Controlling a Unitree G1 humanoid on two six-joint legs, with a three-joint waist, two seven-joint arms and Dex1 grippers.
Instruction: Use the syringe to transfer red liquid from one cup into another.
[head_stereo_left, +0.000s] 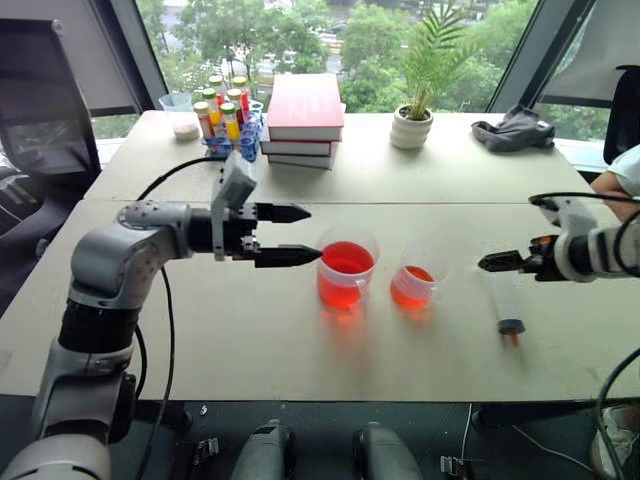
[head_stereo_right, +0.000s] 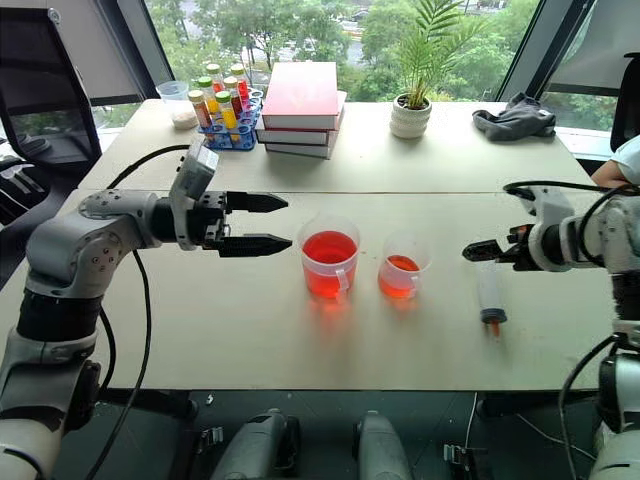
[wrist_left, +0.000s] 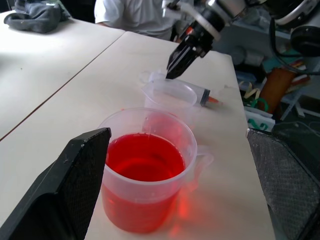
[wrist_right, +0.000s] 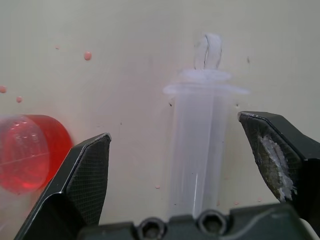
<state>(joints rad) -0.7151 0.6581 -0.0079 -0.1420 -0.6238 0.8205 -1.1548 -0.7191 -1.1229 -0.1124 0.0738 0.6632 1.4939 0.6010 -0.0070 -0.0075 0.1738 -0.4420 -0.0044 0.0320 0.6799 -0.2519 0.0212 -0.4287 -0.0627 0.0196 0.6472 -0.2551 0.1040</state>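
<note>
The syringe (head_stereo_left: 508, 305) lies flat on the table, its reddish tip toward the front edge and right of both cups. My right gripper (head_stereo_left: 497, 263) hovers over its plunger end. In the right wrist view the fingers (wrist_right: 80, 180) stand open on either side of the barrel (wrist_right: 197, 145) without touching it. The larger cup (head_stereo_left: 346, 268) holds red liquid (wrist_left: 145, 162). The smaller cup (head_stereo_left: 413, 280) beside it is about half full of red liquid. My left gripper (head_stereo_left: 308, 234) is open and level, its tips just left of the larger cup.
At the back of the table stand a rack of capped tubes (head_stereo_left: 225, 115), a stack of books (head_stereo_left: 305, 118), a potted plant (head_stereo_left: 412, 125) and a dark cloth (head_stereo_left: 514, 130). A person's arm (head_stereo_left: 620, 175) shows at the right edge. Red droplets (wrist_right: 87, 56) dot the table.
</note>
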